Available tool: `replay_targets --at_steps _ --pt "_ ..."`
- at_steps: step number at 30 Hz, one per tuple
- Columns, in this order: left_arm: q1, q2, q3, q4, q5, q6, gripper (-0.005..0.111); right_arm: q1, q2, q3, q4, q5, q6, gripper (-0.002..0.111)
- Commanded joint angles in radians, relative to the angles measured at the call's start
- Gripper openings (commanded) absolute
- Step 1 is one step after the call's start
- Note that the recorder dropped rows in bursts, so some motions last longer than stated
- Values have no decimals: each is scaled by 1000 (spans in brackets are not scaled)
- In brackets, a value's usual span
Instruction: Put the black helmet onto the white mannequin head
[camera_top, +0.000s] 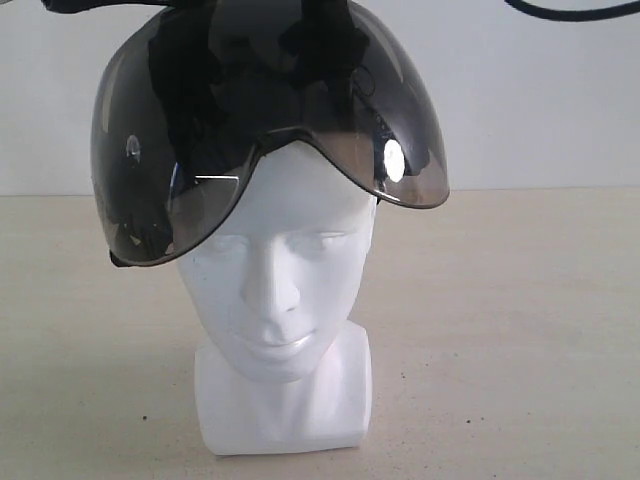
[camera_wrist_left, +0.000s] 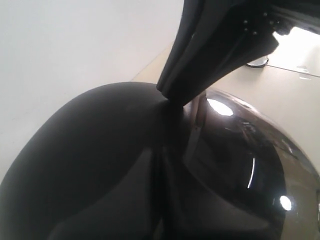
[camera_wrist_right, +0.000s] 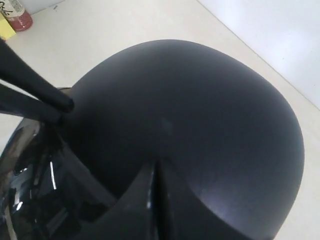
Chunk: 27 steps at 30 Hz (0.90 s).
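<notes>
The black helmet (camera_top: 270, 90) hangs over the crown of the white mannequin head (camera_top: 280, 290), tilted with its smoky visor lower on the left side of the exterior view. The forehead and face show below the visor's notch. My left gripper (camera_wrist_left: 167, 150) has its fingers pressed together at the seam where the matte shell (camera_wrist_left: 90, 150) meets the visor (camera_wrist_left: 240, 165). My right gripper (camera_wrist_right: 156, 167) is likewise shut on the shell's (camera_wrist_right: 200, 100) front edge. In the exterior view both arms show only as dark shapes at the top edge.
The head stands on its block base on a beige table (camera_top: 520, 330) before a white wall. A small bottle (camera_wrist_right: 17, 15) and a yellow item (camera_wrist_right: 5, 27) sit far off on the table. A black cable (camera_top: 570, 8) crosses the top right.
</notes>
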Motion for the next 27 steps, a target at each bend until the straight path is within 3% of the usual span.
replay_targets --at_steps 1,10,27 --pt "-2 2 1 6 92 5 5 1 -2 4 2 2 38 0" --pt "-2 2 1 -10 126 0 5 1 -61 177 12 2 25 0" --pt "-2 0 1 -35 212 -11 5 1 -106 191 41 2 29 0"
